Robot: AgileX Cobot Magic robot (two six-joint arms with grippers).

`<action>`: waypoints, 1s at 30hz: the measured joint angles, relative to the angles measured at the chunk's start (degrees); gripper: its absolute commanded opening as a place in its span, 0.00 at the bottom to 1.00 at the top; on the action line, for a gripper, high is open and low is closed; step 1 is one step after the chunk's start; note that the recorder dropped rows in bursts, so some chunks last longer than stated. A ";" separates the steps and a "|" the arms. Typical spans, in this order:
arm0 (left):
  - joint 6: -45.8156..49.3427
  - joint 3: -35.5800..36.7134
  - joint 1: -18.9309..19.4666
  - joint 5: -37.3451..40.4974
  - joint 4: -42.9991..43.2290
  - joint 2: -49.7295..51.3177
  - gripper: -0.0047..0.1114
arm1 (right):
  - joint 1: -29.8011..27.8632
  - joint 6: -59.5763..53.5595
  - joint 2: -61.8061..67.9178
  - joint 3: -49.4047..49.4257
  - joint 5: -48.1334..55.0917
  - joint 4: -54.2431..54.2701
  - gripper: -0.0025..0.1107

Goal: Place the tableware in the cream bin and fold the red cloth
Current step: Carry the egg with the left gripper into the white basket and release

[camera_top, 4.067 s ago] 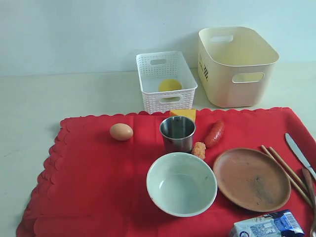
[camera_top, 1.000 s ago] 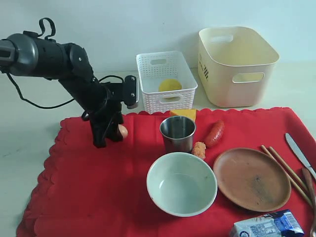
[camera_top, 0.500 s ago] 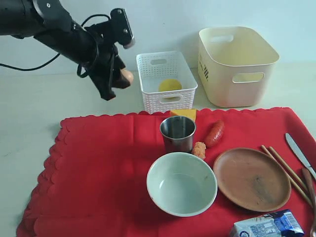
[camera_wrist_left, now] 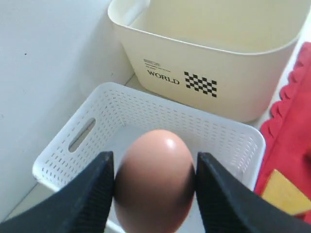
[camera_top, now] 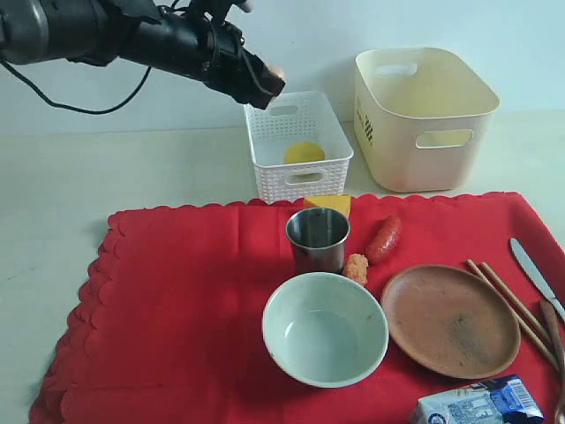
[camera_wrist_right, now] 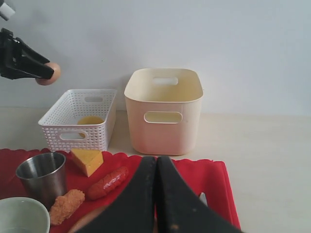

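Observation:
My left gripper (camera_top: 272,79) is shut on the tan egg (camera_wrist_left: 155,179) and holds it in the air over the white lattice basket (camera_wrist_left: 146,126). On the red cloth (camera_top: 177,336) lie the pale bowl (camera_top: 325,329), steel cup (camera_top: 318,238), brown plate (camera_top: 450,320), chopsticks (camera_top: 512,305), knife (camera_top: 534,274) and, at the right edge, a spoon (camera_top: 554,327). The cream bin (camera_top: 422,115) stands behind the cloth at the right. My right gripper (camera_wrist_right: 156,167) is shut on nothing, well above the table; the exterior view does not show it.
The lattice basket (camera_top: 296,146) holds a yellow lemon (camera_top: 304,152). A cheese wedge (camera_top: 328,203), a sausage (camera_top: 383,238) and a fried piece (camera_top: 356,268) lie around the cup. A blue-white carton (camera_top: 477,402) sits at the cloth's front right.
The left gripper lifted the egg off the cloth and has carried it up and to the right, from beside the basket to over its back left corner.

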 measured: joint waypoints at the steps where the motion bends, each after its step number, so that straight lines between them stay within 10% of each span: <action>1: 0.00 -0.31 0.00 -0.61 -1.63 0.95 0.04 | 0.00 0.00 0.00 0.00 0.00 0.00 0.02; 18: 3.75 -0.93 -0.14 -8.63 -18.45 11.61 0.06 | 0.11 0.00 0.00 0.00 0.00 0.00 0.02; 30: 6.26 -0.93 -1.95 -9.05 -18.81 13.09 0.51 | 0.11 0.00 0.00 0.00 0.00 0.00 0.02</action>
